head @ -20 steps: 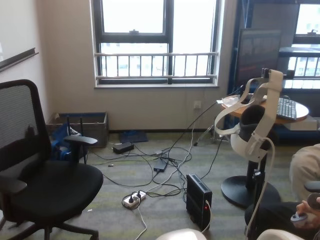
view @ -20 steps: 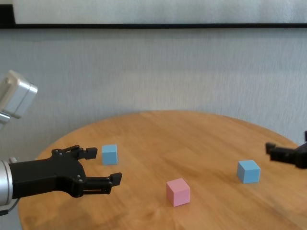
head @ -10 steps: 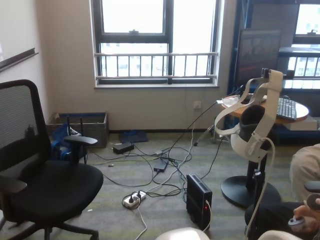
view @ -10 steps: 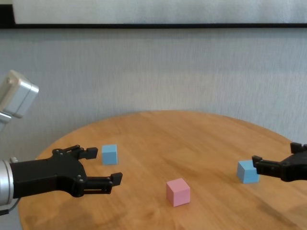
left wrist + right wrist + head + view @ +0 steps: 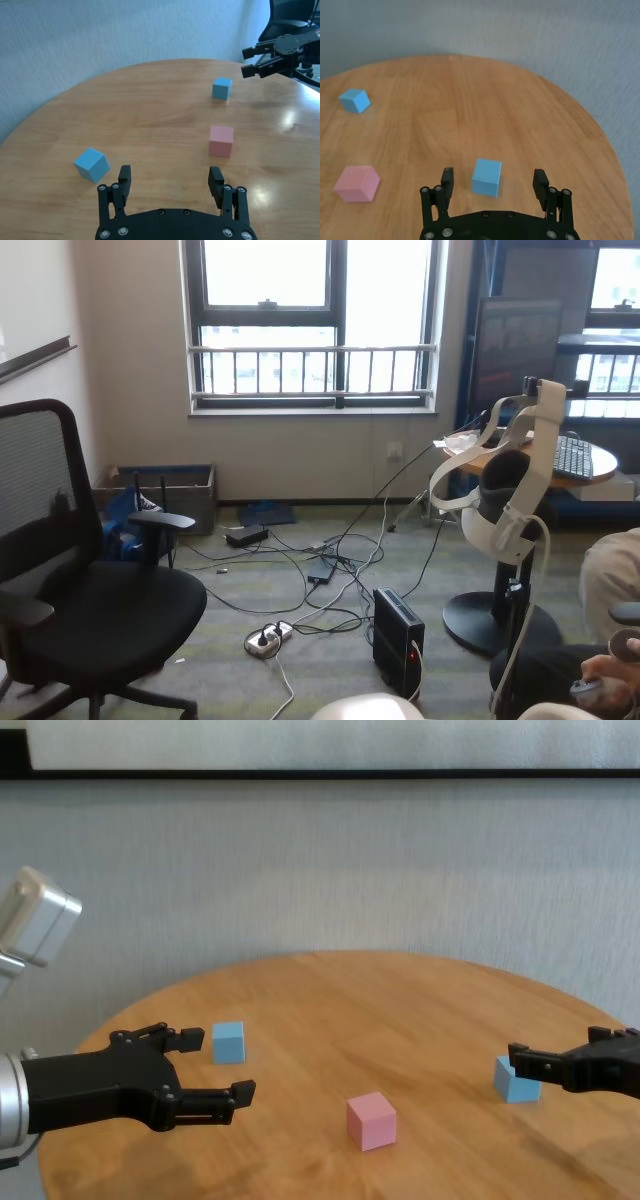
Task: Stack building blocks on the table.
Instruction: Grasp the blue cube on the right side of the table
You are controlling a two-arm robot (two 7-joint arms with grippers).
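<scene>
No brand, label or writing can be made out on the blocks, the hands or the counter [image 5: 330, 1010].

Three blocks are seen resting on the round wooden counter, well apart from one another. A light blue block [image 5: 228, 1042] lies at the left, toward the far side. The pink block [image 5: 371, 1120] lies near the middle, closer to the near edge. A second light blue block [image 5: 516, 1080] lies at the right.

The left hand [image 5: 214, 1070] is held at the near left of the counter, its fingers spread wide and nothing gripped; the left blue block is seen just beyond its far finger, apart from it. In the left wrist view that block [image 5: 91, 164] lies off to one side of the open fingers, not between them.

The right hand [image 5: 535, 1066] is held low at the right edge, wide open and empty. In the right wrist view the right blue block [image 5: 486, 176] is seen just ahead of the gap between the two fingers [image 5: 447, 181], touched by neither.

Bare wood is left open across the far half of the counter and between the blocks. The curved rim is close behind the right hand, and a grey wall [image 5: 330, 870] stands beyond the far edge.
</scene>
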